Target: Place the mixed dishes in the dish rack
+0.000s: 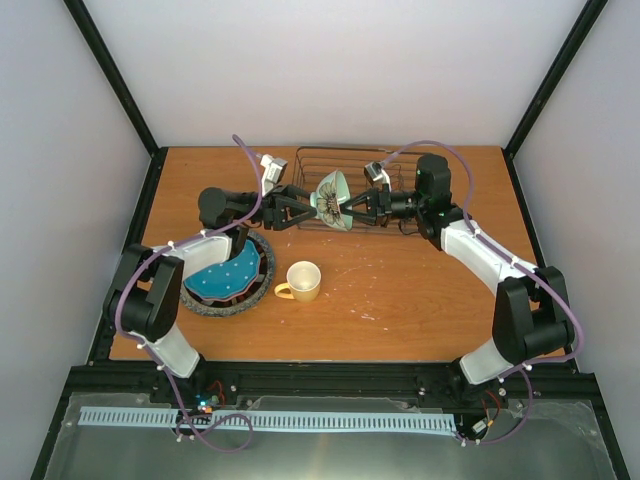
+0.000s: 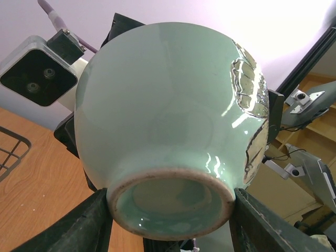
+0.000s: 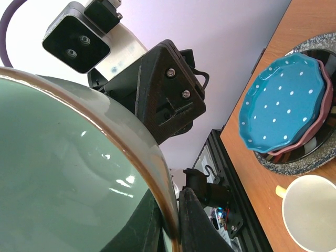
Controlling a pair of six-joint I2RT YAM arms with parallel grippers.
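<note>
Over rack [image 1: 352, 153] — L claw [image 1: 305, 208] on bowl [image 1: 331, 199]

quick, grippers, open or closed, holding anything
left gripper: closed on the foot of the pale green bowl.
right gripper: closed on the same bowl's rim.

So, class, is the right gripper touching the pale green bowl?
Touching. The right wrist view shows the right gripper closed on the pale green bowl, its rim pinched between the two fingers.

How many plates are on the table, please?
4, stacked left on the table: teal dotted plate on top, pink plate beneath, then dark-rimmed plate, grey speckled plate lowest. Others could hide between.
</note>
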